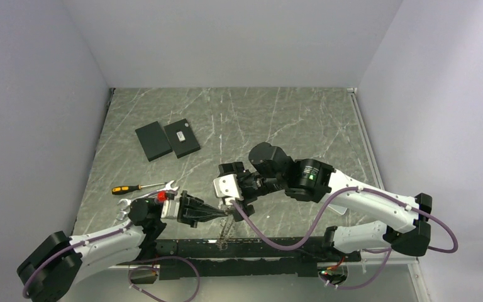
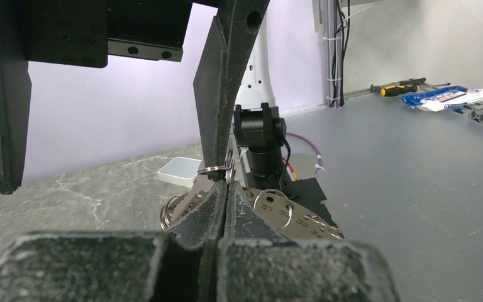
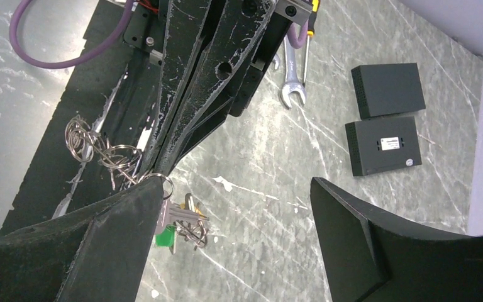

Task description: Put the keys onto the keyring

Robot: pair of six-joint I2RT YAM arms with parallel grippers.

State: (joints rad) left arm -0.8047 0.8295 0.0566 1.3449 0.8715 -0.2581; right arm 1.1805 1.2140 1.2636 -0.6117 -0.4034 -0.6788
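Note:
My left gripper is shut on the keyring, a thin metal ring pinched at its very tips. In the right wrist view the keyring shows at the end of the left arm's fingers. Under it hangs a bunch of keys with a green tag. My right gripper is open wide, one finger touching the ring and bunch, the other far off to the right. From above, both grippers meet near the table's front edge. A chain of rings dangles below them.
Numbered metal tags on rings lie just beyond my left jaws, and a white box sits behind them. Two flat black boxes rest at the back left. A screwdriver and wrenches lie at the left.

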